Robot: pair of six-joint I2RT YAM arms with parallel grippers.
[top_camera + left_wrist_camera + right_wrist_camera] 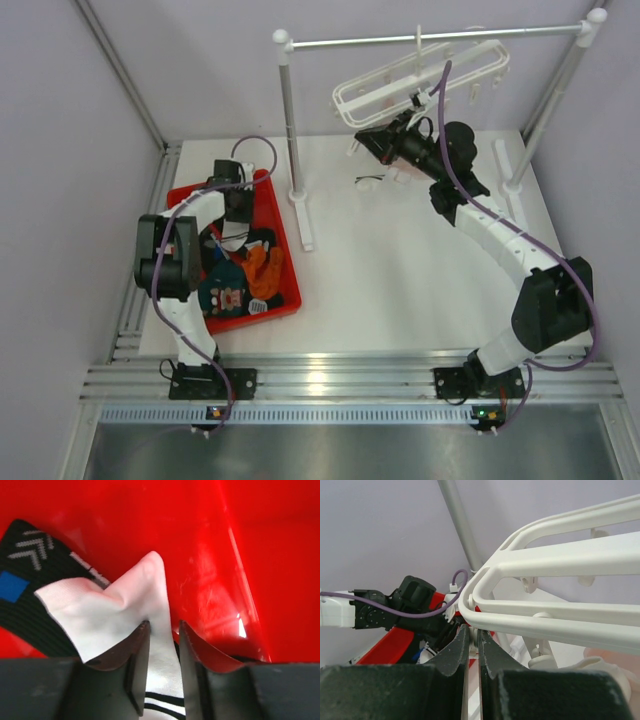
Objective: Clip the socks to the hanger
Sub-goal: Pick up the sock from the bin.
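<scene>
Several socks lie in the red tray (286, 240): an orange one (265, 265), a dark teal one with a face (228, 292), and black and white ones. My left gripper (238, 208) is down in the tray. In the left wrist view it (162, 625) is closing on the white sock (115, 605), which lies over a black sock with a blue patch (30, 580). The white grid hanger (420, 75) hangs tilted from the rail. My right gripper (362, 140) is at its lower left corner. In the right wrist view it (473, 628) is shut on a small white clip (474, 636) under the hanger frame (560, 560).
The metal rail (430, 38) stands on two white posts, one on the left (290, 120) and one on the right (545, 110), at the back of the white table. The red tray wall (260, 540) rises close to my left fingers. Grey walls enclose the cell.
</scene>
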